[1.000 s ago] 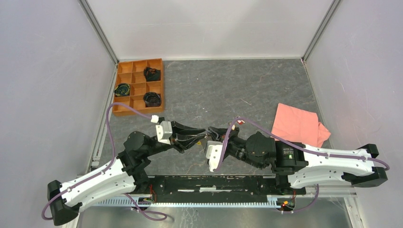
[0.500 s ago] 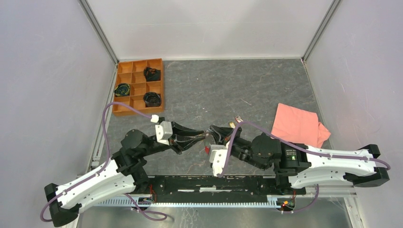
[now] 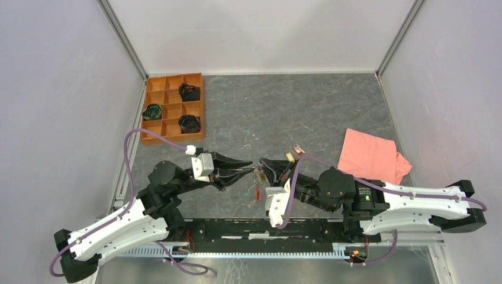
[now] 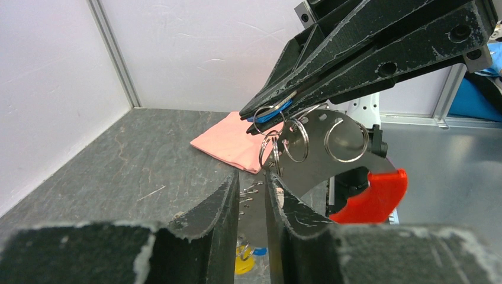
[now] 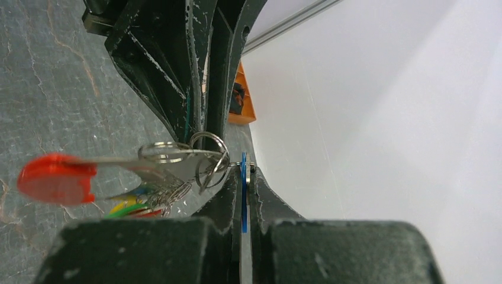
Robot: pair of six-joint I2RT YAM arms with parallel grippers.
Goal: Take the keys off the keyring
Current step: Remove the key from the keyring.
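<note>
The right gripper (image 5: 244, 173) is clamped flat on the head of a blue key (image 4: 275, 111), its jaws almost touching. Tip to tip with it, the left gripper (image 4: 251, 180) has its jaws a narrow slit apart. They seem pinched on the flat metal plate of the keyring (image 4: 314, 168), which runs into that slit. Between the two tips hang several linked rings (image 4: 294, 141), and the plate's red end sticks out beside them. The other keys (image 5: 133, 204), yellow and green heads among them, dangle under the rings. The bunch is over the table (image 3: 284, 112), near its front edge, between the arms. A pink cloth (image 3: 370, 157) lies to the right, and an orange tray (image 3: 175, 76) sits at the far left.
</note>
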